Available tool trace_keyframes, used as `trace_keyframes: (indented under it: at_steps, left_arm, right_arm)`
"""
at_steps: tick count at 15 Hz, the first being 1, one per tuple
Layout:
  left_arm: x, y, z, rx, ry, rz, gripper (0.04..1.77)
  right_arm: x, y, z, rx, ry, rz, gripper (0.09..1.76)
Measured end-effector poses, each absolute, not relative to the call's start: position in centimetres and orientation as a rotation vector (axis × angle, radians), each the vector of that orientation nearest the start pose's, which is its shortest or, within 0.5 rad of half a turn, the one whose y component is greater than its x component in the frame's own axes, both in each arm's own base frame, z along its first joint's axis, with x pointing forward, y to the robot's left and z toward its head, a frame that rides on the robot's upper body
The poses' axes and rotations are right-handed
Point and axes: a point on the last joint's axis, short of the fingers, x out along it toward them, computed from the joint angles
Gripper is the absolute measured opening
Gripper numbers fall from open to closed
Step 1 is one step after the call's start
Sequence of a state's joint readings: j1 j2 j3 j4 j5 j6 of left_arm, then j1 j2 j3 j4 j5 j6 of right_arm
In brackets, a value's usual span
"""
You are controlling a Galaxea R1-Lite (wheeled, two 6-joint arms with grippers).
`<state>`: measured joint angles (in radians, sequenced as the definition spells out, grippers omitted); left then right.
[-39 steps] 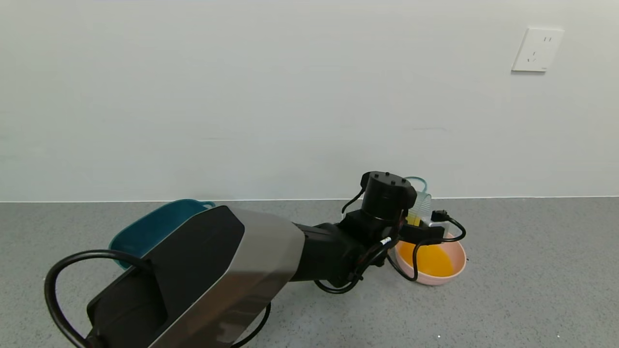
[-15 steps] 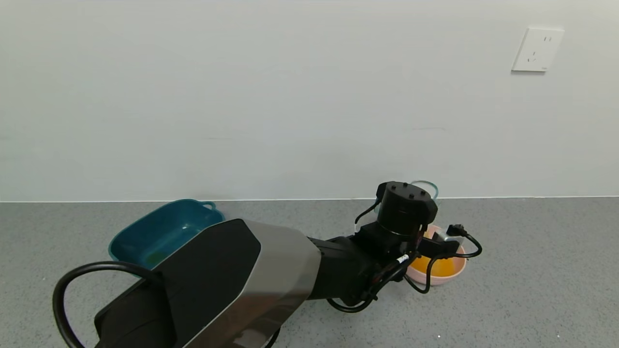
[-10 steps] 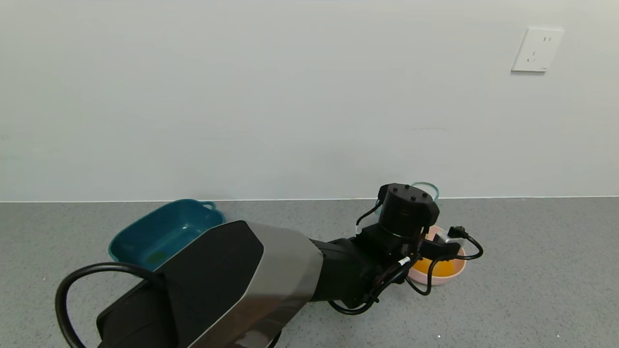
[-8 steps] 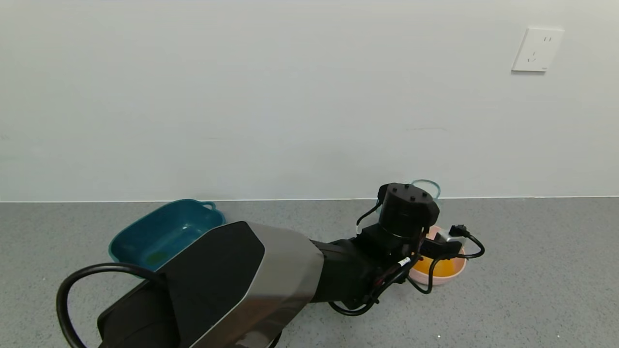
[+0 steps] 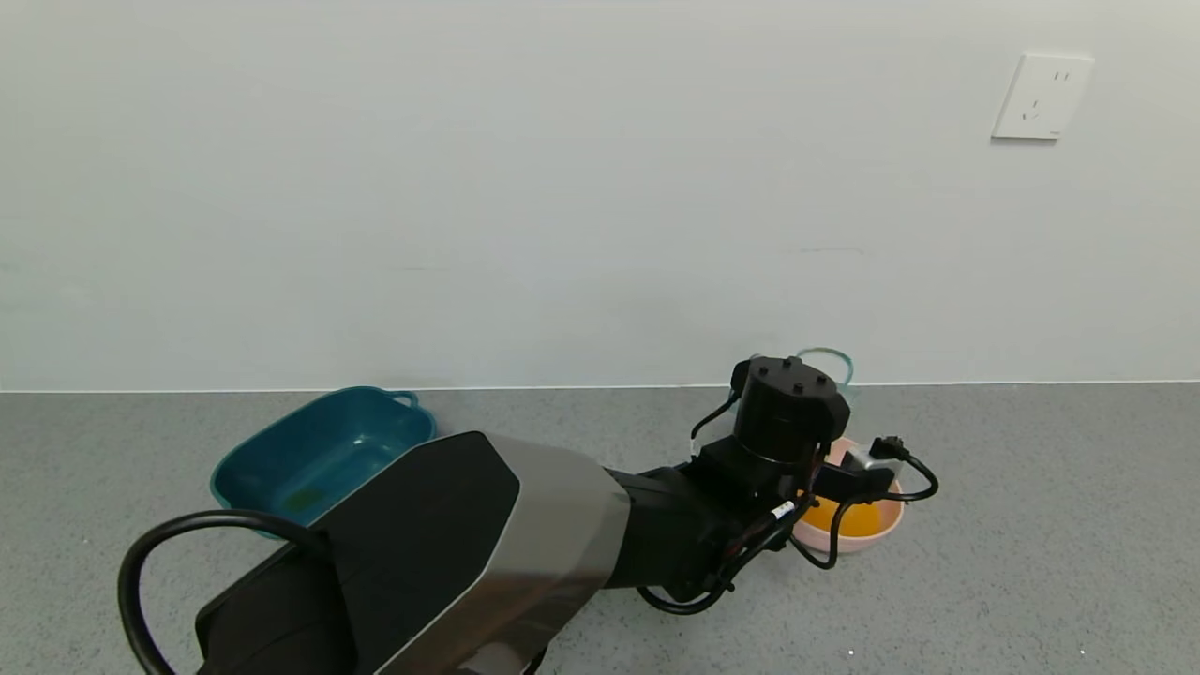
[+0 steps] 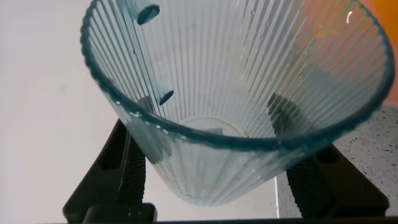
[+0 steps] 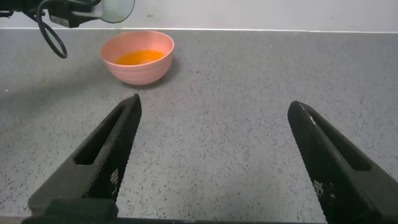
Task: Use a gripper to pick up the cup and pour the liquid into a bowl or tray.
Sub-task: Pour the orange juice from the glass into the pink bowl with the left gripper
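Observation:
My left gripper (image 6: pixel 211 146) is shut on the cup (image 6: pixel 236 93), a clear blue-green ribbed tumbler that looks empty. In the head view the black left wrist (image 5: pixel 787 408) hides most of the cup; only its rim (image 5: pixel 825 358) shows behind it, tipped on its side, above the far edge of the pink bowl (image 5: pixel 867 542). The orange liquid (image 5: pixel 844 517) lies in the bowl. The right wrist view shows the bowl (image 7: pixel 138 68) with the liquid (image 7: pixel 139 56), and my right gripper (image 7: pixel 214 109) open and empty over the grey table, well short of the bowl.
A dark teal tub (image 5: pixel 323 450) stands at the back left by the wall. The wall runs right behind the bowl and cup. A white socket (image 5: pixel 1041 96) is high on the wall. My left arm's big elbow link (image 5: pixel 450 562) fills the foreground.
The cup, tilted over the bowl 2.6 s ago, is still tipped on its side and has shifted a little right with the wrist. Over the last second the arm has hardly moved.

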<state>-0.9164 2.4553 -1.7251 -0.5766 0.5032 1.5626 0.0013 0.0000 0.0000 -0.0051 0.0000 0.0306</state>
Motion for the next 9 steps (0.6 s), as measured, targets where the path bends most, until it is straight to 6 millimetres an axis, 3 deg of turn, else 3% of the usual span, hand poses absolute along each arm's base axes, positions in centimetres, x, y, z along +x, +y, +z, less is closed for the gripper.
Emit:
trace_keyframes:
  at_steps: [4, 9]
  left_arm:
    - [32.08, -39.66, 11.68, 1.620, -0.224, -0.413, 1.27]
    - [32.15, -39.55, 11.71, 1.482, -0.170, -0.419, 1.27]
  right_arm:
    - [-2.28, 0.00, 7.60, 0.031, -0.005, 0.001, 1.71]
    - [-2.28, 0.00, 7.60, 0.031, -0.005, 0.001, 1.71]
